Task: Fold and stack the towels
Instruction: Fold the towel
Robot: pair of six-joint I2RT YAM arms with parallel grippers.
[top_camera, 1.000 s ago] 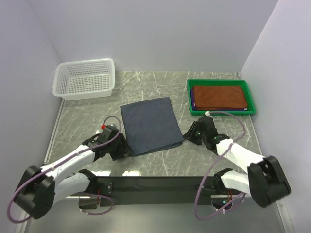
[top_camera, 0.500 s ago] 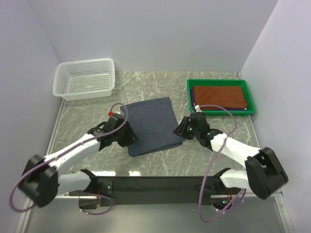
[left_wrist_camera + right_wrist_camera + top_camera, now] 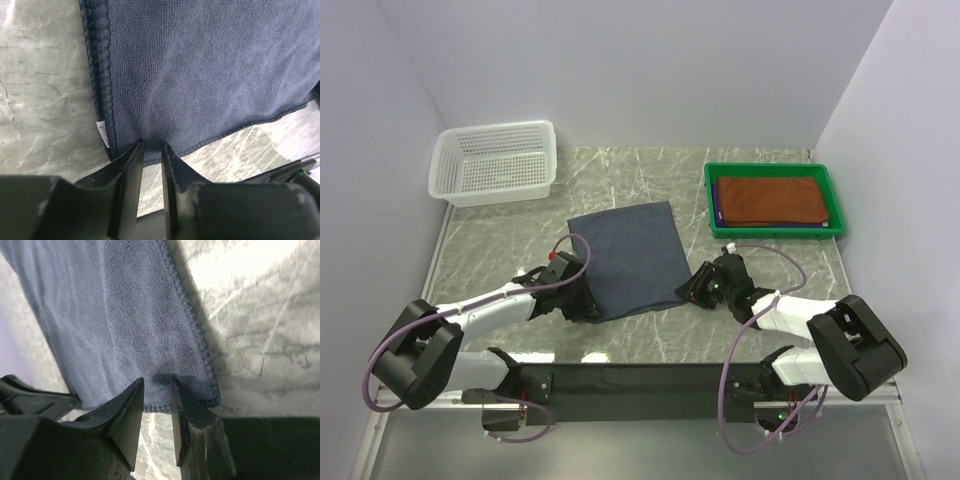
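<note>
A grey-blue towel (image 3: 630, 255) lies flat, folded, on the marble table, a little skewed. My left gripper (image 3: 584, 302) is at its near left corner, and in the left wrist view its narrowly open jaws (image 3: 151, 145) straddle the towel's hemmed near edge (image 3: 200, 75), beside a small white label. My right gripper (image 3: 696, 290) is at the near right corner. The right wrist view shows its jaws (image 3: 157, 380) open by a narrow gap over that corner of the towel (image 3: 115, 315). A folded rust-brown towel (image 3: 770, 200) lies in the green tray, a darker towel edge (image 3: 717, 202) showing beneath it.
The green tray (image 3: 770, 168) stands at the back right. A white mesh basket (image 3: 495, 160) stands at the back left, with nothing showing in it. White walls close the table on three sides. The arms' black base bar (image 3: 650, 380) runs along the near edge.
Both grippers have moved in to the towel's near corners and lowered onto its edge. Their jaws have narrowed around the cloth. The towel's near edge has shifted slightly.
</note>
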